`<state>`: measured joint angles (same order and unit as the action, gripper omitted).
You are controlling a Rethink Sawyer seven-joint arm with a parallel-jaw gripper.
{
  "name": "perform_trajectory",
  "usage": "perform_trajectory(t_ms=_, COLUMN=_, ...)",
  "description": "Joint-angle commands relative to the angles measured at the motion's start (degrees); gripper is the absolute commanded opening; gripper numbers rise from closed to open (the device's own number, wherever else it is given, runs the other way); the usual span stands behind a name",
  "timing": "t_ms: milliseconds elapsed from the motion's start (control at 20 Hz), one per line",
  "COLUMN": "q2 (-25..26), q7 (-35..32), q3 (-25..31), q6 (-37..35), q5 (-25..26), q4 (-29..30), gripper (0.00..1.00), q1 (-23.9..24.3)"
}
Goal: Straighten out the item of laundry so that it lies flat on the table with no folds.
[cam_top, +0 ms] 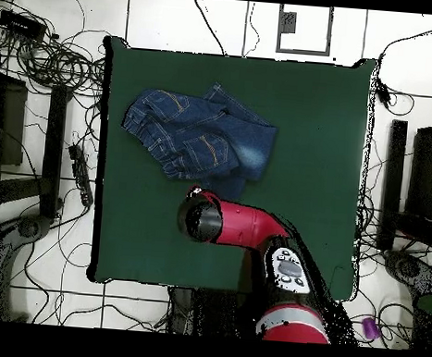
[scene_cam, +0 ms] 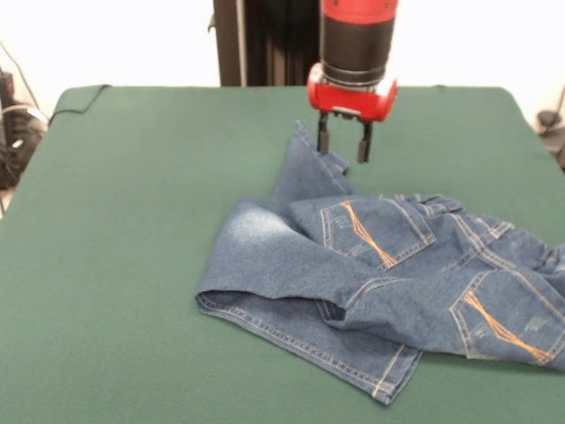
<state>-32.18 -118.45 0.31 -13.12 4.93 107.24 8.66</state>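
Two fingertips of the gripper (scene_cam: pixel 343 144) stand spread, both clear of the jeans (scene_cam: pixel 388 274); the crumpled cloth lies below the jaws on the table (scene_cam: pixel 132 265).

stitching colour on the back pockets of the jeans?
Orange-tan, in crossing diagonal lines on the blue denim jeans; clearest in the front view.

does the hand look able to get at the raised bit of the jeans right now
Probably yes. The hand hangs open near the peaked fold of the jeans, neither finger at the cloth, and nothing else stands between them on the table.
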Motion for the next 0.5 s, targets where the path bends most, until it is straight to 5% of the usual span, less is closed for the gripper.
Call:
perform_trajectory(t_ms=50, q2=3.2, q7=-10.5, q3=-3.9, q6=-6.0, q5=-2.3, q4=1.8, gripper=1.00, q1=-5.4)
perform_trajectory(t_ms=500, q2=-0.4, q7=-12.6, q3=-17.4, q6=-10.3, q5=-1.7, q4=1.2, gripper=1.00, q1=-15.0)
